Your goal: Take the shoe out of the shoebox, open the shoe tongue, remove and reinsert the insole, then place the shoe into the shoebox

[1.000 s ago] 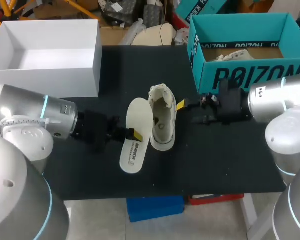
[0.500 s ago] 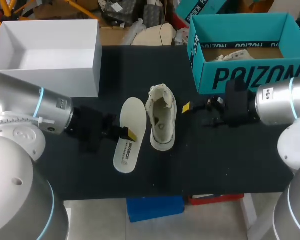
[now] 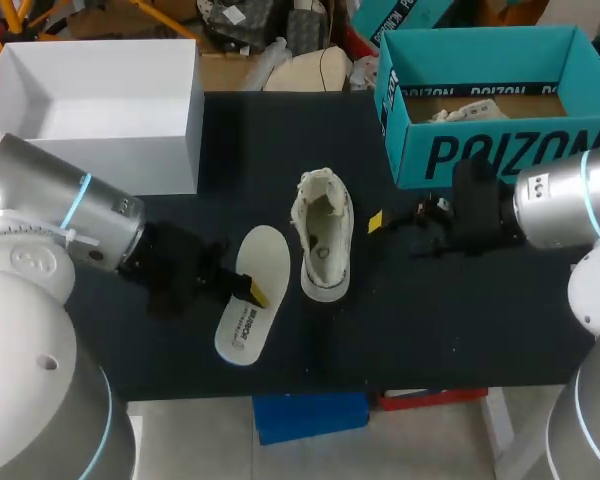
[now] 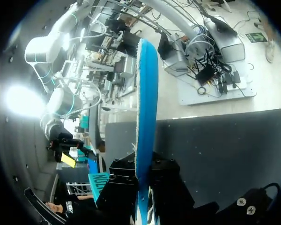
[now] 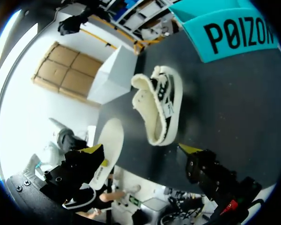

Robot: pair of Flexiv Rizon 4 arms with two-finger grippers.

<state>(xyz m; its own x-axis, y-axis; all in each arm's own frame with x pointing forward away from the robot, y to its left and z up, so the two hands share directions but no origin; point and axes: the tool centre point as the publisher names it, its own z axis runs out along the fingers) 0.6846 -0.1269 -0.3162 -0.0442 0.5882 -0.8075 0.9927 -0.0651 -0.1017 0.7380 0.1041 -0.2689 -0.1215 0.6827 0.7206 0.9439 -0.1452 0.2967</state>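
Note:
A white shoe (image 3: 321, 242) lies on the black table (image 3: 450, 310) with its opening up and its tongue pulled back. It also shows in the right wrist view, where the shoe (image 5: 163, 104) is ahead of my right gripper (image 5: 140, 151). My left gripper (image 3: 250, 290) is shut on the edge of the white insole (image 3: 248, 300), just left of the shoe. Seen edge-on with its blue underside, the insole (image 4: 146, 93) stands between the fingers of my left gripper (image 4: 143, 176). My right gripper (image 3: 382, 222) hangs open and holds nothing, to the right of the shoe. The teal shoebox (image 3: 500, 150) stands at the back right.
A white box (image 3: 90, 140) sits at the back left of the table. Another white shoe lies inside the teal shoebox. The table's front edge runs close below the insole.
My left gripper has drawn the insole away from the shoe, to the left and toward the front edge. My right gripper has backed off a little to the right.

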